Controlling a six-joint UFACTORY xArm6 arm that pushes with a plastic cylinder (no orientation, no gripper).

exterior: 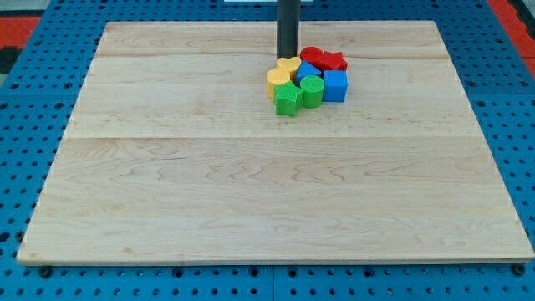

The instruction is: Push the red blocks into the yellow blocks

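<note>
The blocks sit in one tight cluster near the top middle of the wooden board (251,184). Two red blocks lie at the cluster's top right: a round one (312,55) and a star-like one (333,60). Two yellow blocks are at the cluster's left: a heart-like one (289,66) and one below it (277,80). The round red block lies close to the upper yellow block, with a blue block (306,70) beside them. My tip (287,57) stands at the cluster's top left, right behind the upper yellow block and just left of the round red block.
A blue cube (335,84) is at the cluster's right. A green round block (311,89) and a green star-like block (287,99) are at its bottom. A blue pegboard table (33,50) surrounds the board.
</note>
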